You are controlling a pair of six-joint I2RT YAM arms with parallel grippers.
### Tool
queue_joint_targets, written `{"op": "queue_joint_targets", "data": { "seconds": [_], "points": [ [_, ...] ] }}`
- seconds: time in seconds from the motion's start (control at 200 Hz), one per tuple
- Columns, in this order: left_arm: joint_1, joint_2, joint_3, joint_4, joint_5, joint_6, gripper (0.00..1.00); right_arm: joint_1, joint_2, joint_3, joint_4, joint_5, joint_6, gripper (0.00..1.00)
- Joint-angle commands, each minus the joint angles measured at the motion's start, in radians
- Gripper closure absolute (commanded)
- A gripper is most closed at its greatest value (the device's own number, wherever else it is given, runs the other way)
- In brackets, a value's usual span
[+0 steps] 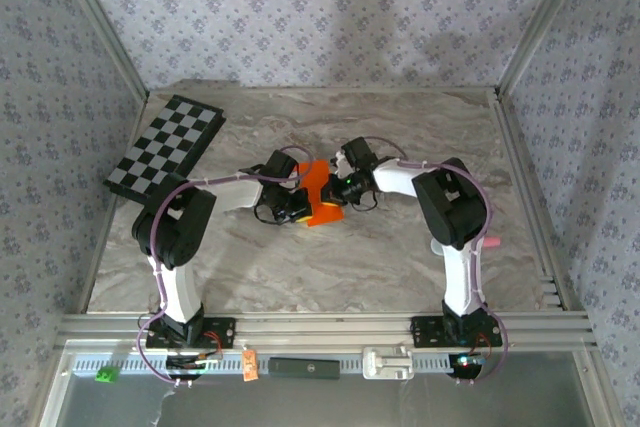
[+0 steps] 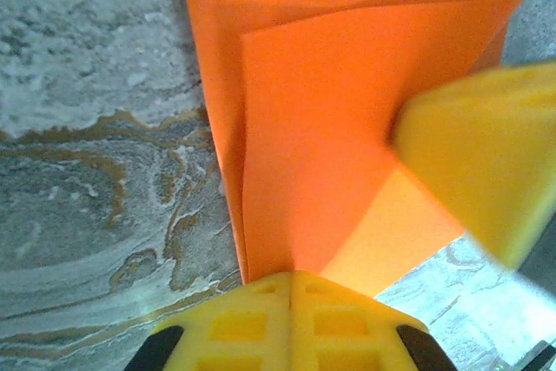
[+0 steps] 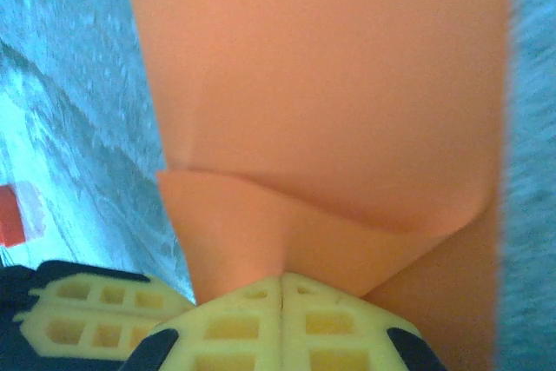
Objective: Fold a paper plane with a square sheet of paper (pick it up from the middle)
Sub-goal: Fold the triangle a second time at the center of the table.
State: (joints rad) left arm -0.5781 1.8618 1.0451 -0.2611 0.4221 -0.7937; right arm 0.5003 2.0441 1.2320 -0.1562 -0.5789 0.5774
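Presently the square sheet of paper [image 1: 320, 195], part-folded with overlapping flaps, lies near mid-table [image 1: 400, 127] between both grippers, well apart from the checkerboard [image 1: 165, 147] at far left.

L gripper [image 2: 291, 277]: jaws fully shut, tips set at the sheet's near edge where the layers converge. Whether the paper is nipped between them or only pressed under them cannot be told. R gripper [image 3: 282, 282]: jaws shut, and a raised flap is seen curling up into the tips, so it is judged to be pinched there.

Risks noted:
- Tear or stray crease. Thin paper is held at two close points, so any pull of the arms apart, or a twist, is likely taken by the paper betw. them.
- Fold drift. The flap edges are not seen lying flush in the L wrist view. If the crease is pressed as is, asymmetry is locked in and the nose is expected to come out skewed.
- Slip. If the L tips only press, the whole sheet may be dragged over the smooth marble-look top when the R flap is pulled.
- Collision. The R finger [image 2: 478, 162] is seen very near the L tips, so fingers may be knocked together w/ little margin.
- A small red object [image 3: 9, 215] sits far from the sheet and is unlikely to be snagged.
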Motion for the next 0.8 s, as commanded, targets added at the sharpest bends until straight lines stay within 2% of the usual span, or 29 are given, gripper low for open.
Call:
{"op": "queue_joint_targets", "data": {
  "seconds": [0.0,0.31,0.45,0.58,0.66,0.795],
  "points": [
    [0.001,0.09,-0.057,-0.171,-0.101,0.03,1.0,-0.076,0.053,0.034,-0.005,0.06,-0.023,0.95],
    [0.002,0.092,-0.031,-0.18,-0.09,0.06,1.0,-0.14,0.07,0.132,-0.099,0.14,-0.083,0.95],
    [0.001,0.059,0.031,-0.181,-0.054,0.091,1.0,-0.14,-0.001,0.14,-0.112,0.137,-0.09,0.94],
    [0.001,-0.005,0.12,-0.162,-0.032,0.076,0.94,-0.123,-0.09,0.093,-0.101,0.148,-0.073,0.9],
    [0.001,-0.042,0.155,-0.151,-0.042,0.063,0.91,-0.111,-0.136,0.046,-0.086,0.163,-0.041,0.84],
    [0.006,-0.058,0.162,-0.123,-0.08,0.032,0.88,-0.09,-0.189,-0.031,-0.056,0.184,0.04,0.66]
  ]
}}
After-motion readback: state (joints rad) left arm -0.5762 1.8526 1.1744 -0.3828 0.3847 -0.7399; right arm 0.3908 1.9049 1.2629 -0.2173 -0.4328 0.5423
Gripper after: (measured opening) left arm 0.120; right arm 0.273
